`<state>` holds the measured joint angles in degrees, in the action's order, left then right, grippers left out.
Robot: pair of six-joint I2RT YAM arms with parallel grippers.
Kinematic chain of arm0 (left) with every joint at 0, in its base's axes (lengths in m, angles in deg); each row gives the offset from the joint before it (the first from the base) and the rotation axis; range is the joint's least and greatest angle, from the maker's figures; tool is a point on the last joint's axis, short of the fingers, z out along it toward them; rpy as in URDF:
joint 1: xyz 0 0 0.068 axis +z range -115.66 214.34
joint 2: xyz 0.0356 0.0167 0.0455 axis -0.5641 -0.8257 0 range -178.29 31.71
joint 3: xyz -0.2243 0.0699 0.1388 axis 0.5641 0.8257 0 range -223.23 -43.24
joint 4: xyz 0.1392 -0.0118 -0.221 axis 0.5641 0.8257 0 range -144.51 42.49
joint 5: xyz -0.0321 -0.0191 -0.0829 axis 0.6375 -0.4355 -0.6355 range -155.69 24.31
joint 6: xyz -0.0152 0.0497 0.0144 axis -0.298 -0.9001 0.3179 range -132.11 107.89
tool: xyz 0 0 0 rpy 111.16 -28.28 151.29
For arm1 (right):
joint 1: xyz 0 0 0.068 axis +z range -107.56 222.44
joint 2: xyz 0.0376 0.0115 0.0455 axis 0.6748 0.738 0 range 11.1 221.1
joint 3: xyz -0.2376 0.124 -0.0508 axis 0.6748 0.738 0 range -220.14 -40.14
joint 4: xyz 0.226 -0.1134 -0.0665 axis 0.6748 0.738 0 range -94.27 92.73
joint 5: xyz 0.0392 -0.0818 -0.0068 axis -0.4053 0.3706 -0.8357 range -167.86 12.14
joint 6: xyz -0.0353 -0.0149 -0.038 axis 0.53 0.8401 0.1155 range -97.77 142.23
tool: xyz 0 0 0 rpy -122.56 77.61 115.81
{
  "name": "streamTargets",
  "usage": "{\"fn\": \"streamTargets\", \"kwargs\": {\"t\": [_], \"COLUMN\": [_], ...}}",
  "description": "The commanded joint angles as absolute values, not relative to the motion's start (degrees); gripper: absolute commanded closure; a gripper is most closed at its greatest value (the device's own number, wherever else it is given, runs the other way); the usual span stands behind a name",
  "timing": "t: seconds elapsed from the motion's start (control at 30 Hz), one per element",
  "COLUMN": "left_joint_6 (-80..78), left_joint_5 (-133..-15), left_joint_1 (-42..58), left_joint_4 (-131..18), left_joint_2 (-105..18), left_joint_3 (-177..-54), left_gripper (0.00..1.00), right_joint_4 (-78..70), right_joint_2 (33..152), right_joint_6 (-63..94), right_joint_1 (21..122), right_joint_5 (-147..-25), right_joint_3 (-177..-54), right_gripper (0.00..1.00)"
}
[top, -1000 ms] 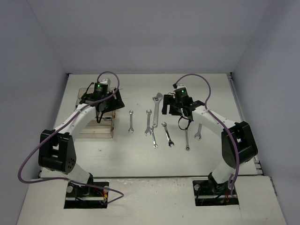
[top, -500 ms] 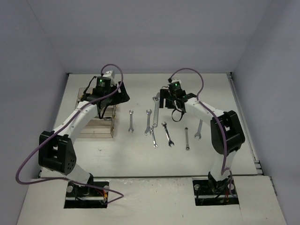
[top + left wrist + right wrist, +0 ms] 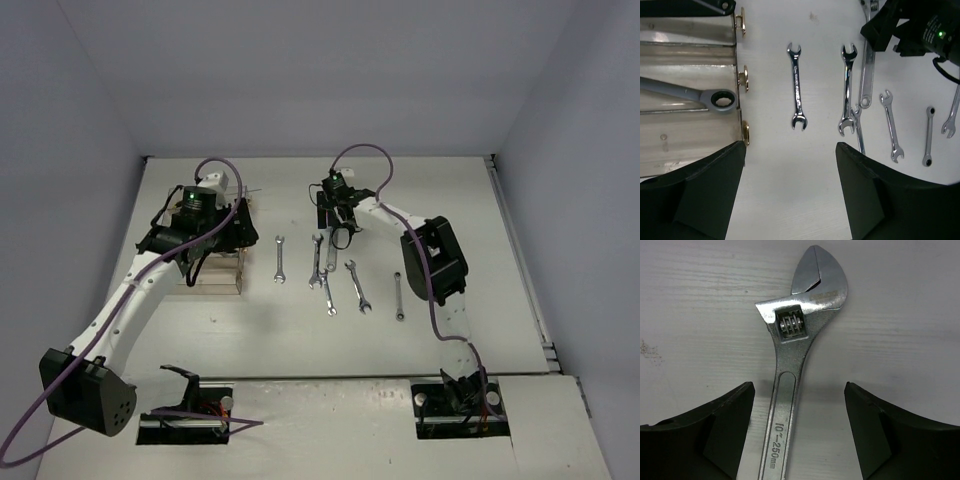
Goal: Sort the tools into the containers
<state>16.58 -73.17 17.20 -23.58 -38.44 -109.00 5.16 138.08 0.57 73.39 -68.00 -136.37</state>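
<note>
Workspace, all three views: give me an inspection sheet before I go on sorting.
Surface: white table, lightly scuffed.
Job's things: clear containers at the left, a ring wrench lying in one. An adjustable wrench and several smaller wrenches lie loose on the table.
Clutter: nothing seen.
Grippers: left gripper open and empty, above the table beside the containers. Right gripper open, its fingers either side of the adjustable wrench's handle, not touching it.
Cables: purple cables loop over both arms, off the tools.
Surroundings: plain grey walls on three sides.
</note>
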Motion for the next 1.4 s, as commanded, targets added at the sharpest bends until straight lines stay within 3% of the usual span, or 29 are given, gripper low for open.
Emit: {"fn": "streamTargets", "kwargs": {"t": [0.0, 0.3, 0.47, 0.5, 0.53, 0.9, 1.37], "left_joint_6": [15.21, 15.24, 15.33, 15.46, 15.55, 22.49, 31.9], "left_joint_5": [-71.4, -71.51, -71.88, -72.15, -72.32, -77.1, -83.55], "left_joint_1": [16.76, 16.76, 16.83, 16.69, 16.61, 12.55, 11.14], "left_joint_4": [-21.16, -21.11, -21.21, -21.28, -21.35, -26.98, -42.41], "left_joint_2": [-35.23, -34.54, -34.73, -34.73, -34.8, -38.68, -49.26], "left_joint_3": [-107.64, -106.34, -106.63, -106.84, -106.99, -107.4, -106.88], "left_gripper": [0.3, 0.3, 0.3, 0.3, 0.3, 0.3, 0.3], "right_joint_4": [7.89, 12.18, 12.35, 12.42, 12.3, 3.48, -6.94], "right_joint_2": [140.53, 146.97, 148.02, 147.95, 147.62, 130.22, 116.7], "right_joint_6": [-1.19, -2.62, -4.56, -4.42, -4.21, 4.55, 9.65], "right_joint_1": [74.2, 74.61, 73.99, 73.99, 73.99, 74.17, 74.34], "right_joint_5": [-61.99, -57.69, -61.86, -63.0, -63.94, -73.01, -81.23], "right_joint_3": [-141.3, -146.11, -144.07, -143.2, -141.92, -121.66, -109.58], "right_gripper": [0.32, 0.44, 0.7, 0.93, 0.99, 1.0, 1.0]}}
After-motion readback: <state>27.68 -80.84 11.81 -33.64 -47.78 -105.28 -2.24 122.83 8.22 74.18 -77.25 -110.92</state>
